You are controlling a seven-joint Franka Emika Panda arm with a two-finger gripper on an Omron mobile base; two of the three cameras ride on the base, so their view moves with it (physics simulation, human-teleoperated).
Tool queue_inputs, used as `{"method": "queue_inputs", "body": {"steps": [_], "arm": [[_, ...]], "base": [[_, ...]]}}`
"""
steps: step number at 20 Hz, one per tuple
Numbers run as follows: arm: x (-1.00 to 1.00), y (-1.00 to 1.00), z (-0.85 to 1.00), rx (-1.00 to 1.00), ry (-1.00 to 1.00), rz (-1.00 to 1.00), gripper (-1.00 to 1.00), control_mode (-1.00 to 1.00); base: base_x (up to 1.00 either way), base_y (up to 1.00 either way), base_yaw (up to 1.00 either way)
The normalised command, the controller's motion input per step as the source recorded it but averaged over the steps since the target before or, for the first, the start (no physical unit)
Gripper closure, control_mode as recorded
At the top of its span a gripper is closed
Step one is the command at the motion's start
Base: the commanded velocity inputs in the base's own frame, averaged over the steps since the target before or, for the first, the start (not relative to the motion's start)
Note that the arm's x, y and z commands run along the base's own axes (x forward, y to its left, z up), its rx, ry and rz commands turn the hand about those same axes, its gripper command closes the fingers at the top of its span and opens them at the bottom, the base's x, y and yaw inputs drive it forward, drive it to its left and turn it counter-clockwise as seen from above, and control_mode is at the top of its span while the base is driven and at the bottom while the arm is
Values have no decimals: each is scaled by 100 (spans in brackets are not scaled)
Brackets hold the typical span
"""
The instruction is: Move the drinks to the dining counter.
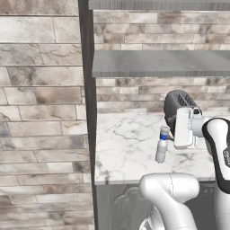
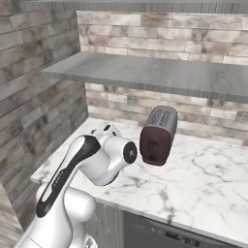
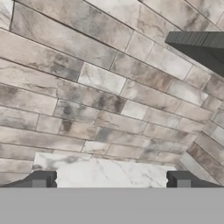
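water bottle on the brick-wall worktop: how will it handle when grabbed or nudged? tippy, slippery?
The water bottle stands upright, tall and narrow on a small base, so a high sideways nudge probably tips it. Once down, its round body would likely roll on the smooth marble worktop. It looks like clear plastic, so probably light and a little slick. The gripper is open.

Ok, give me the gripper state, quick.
Gripper: open, jaws wide apart, holding nothing; it faces the brick wall.
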Motion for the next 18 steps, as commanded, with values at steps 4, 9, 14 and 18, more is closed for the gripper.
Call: {"method": "queue_inputs", "body": {"steps": [4,9,14,18], "arm": [[0,-13,-1,0,1,0,-100,-100],[0,-33,-21,1,11,0,-100,-100],[0,-28,-52,7,13,-1,-100,-100],[8,-10,-51,11,11,-4,-100,-100]], "base": [[0,0,0],[0,0,0],[0,0,0],[0,0,0]]}}
